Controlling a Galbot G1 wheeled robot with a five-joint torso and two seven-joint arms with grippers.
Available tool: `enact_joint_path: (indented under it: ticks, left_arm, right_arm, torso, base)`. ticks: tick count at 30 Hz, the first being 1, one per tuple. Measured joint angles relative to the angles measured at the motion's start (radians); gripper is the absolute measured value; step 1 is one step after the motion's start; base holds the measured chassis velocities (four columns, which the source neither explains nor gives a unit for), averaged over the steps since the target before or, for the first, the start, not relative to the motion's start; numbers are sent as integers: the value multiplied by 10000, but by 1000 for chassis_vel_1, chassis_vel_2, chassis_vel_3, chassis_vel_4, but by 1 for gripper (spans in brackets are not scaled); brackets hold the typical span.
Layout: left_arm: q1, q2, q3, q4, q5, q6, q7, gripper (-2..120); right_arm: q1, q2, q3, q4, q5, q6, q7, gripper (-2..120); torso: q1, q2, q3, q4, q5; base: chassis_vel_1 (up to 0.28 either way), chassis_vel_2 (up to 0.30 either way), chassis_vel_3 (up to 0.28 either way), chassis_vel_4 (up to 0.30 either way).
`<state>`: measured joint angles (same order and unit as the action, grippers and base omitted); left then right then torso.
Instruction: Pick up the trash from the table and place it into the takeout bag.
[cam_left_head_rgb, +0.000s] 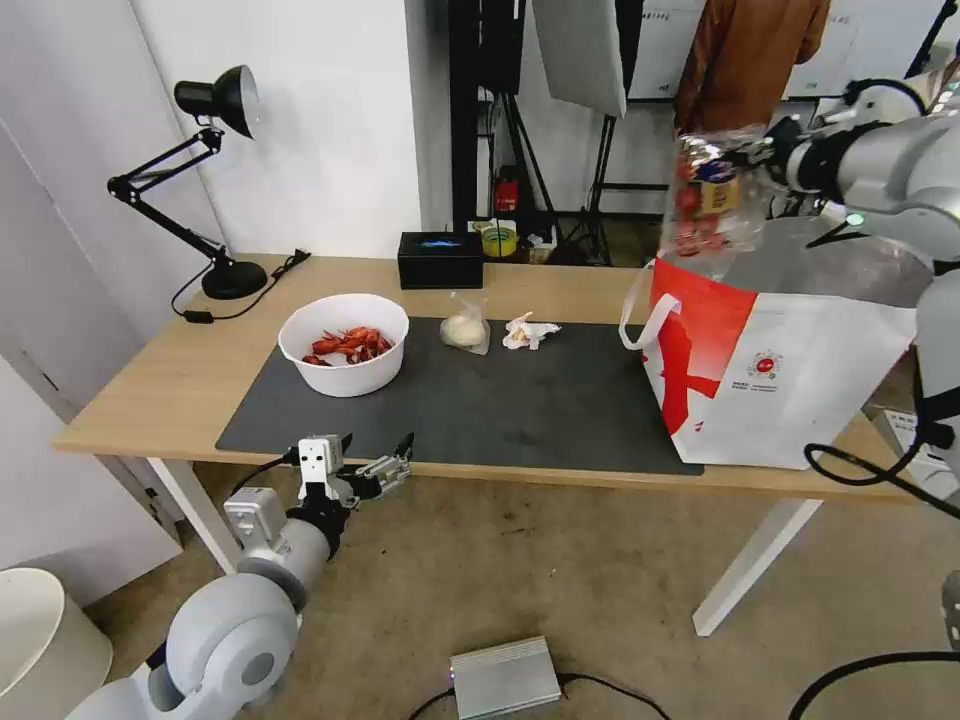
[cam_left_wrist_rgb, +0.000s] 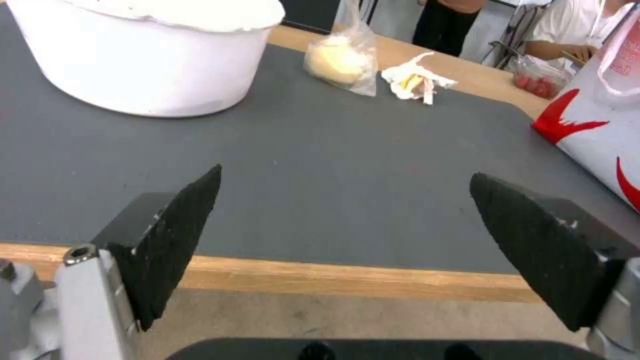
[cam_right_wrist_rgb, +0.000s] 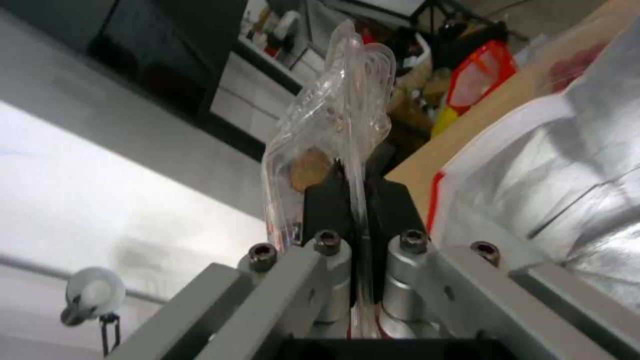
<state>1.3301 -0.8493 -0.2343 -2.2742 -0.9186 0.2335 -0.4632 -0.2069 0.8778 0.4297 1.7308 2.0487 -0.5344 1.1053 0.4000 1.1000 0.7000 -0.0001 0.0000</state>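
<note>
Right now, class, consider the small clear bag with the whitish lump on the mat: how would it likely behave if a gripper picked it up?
The small clear bag would probably be floppy: its thin film stands crumpled above the lump. It likely sags, with the whitish lump hanging low as the weight. The glossy film may slip between the fingers, so a pinch on the gathered top seems safer.

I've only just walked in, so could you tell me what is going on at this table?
The robot is clearing trash into the takeout bag. Its right tool is shut on the clamshell box, held above the bag's open top. The left tool hangs open at the table's near edge. The bowl, the small bag and the tissue lie on the mat.
</note>
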Motion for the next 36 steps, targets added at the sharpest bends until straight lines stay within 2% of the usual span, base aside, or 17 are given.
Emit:
enact_joint_path:
  ticks: [18,36]
  left_arm:
    - [40,61,-62,-216,-27,4,-12,100]
    - [137,58,-88,-318,-35,0,-13,100]
  right_arm:
    - [-1063,-607,843,-527,-599,-324,-557,1]
    - [-1097,-428,784,-1759,-1365,-373,-1011,1]
  torso:
    - [0,0,0,0,1]
    - [0,0,0,1,-1]
  base:
    - [0,0,0,0]
    - [0,0,0,0]
